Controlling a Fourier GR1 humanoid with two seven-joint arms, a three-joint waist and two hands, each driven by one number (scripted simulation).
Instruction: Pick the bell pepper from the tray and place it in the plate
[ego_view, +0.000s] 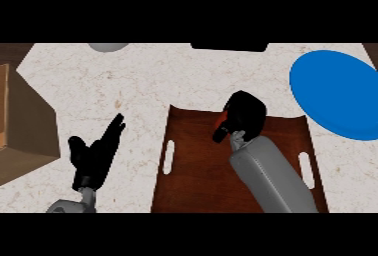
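Two robot hands are in view. Over the far end of the brown tray, the right robot hand has its fingers curled round the red bell pepper. Only a sliver of red shows at the hand's left side, so the pepper's long axis and heading cannot be told. Left of the tray, the left robot hand rests open above the tabletop, fingers up. A blue plate lies right of the tray.

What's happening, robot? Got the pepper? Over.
Left hand open, beside tray. Right hand shut on pepper, over tray. Nothing between it and plate.
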